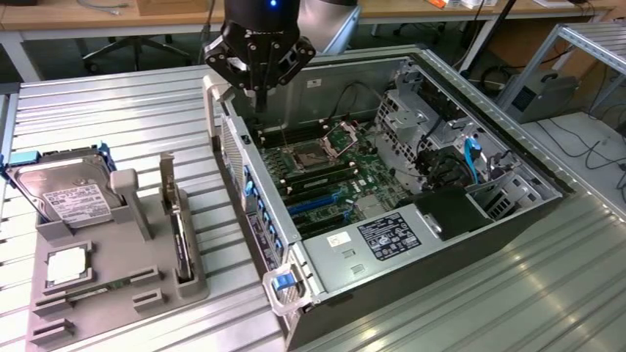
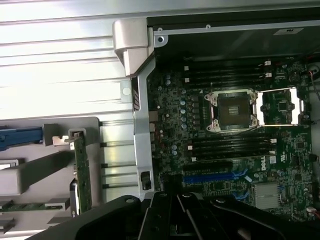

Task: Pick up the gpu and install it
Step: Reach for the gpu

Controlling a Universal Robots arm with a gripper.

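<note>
I count one gpu [image 1: 182, 235], one hard drive [image 1: 69, 198], one memory stick [image 1: 105, 287], one grey holder [image 1: 113, 257]. Also my one gripper [image 1: 262, 103], one open computer case [image 1: 440, 293], one processor socket [image 2: 232, 110].

The gpu [image 1: 182, 242] is dark, the motherboard [image 1: 364, 158] green, the holder [image 1: 110, 295] grey.

Hidden/cropped bits, quick pass
Arm [image 1: 328, 18] above the gripper [image 1: 262, 103] is cut off by the exterior view's frame edge. The gpu [image 1: 180, 235] stands edge-on in the grey holder [image 1: 108, 249], faces hidden; in the wrist view one end sits behind the gripper body. Motherboard [image 2: 235, 150] partly covered by the gripper, partly cropped. Hard drive [image 1: 67, 198] label text too small to read.
</note>
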